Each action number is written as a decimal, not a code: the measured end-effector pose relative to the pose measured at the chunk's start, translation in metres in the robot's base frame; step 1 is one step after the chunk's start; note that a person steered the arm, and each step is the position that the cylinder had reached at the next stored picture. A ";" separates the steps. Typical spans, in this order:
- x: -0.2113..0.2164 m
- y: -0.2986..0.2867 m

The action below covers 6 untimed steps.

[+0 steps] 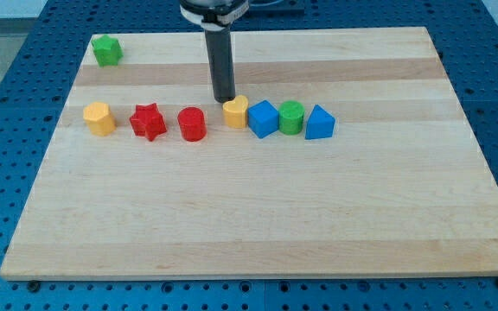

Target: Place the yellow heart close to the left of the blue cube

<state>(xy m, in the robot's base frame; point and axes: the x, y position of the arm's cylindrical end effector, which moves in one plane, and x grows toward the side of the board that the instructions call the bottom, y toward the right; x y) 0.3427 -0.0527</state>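
Note:
The yellow heart [236, 112] lies near the board's middle, touching the left side of the blue cube [263, 118]. My tip [223, 99] stands just at the heart's upper left, touching or almost touching it. The rod rises from there to the view's top.
A green cylinder [291, 117] and a blue triangular block [319, 123] sit right of the blue cube. A red cylinder [192, 124], a red star [148, 122] and a yellow hexagonal block [99, 117] line up to the left. A green block [106, 50] is at the wooden board's [249, 216] top left corner.

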 end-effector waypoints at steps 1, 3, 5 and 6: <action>-0.008 0.025; 0.007 0.024; 0.025 0.022; 0.026 0.021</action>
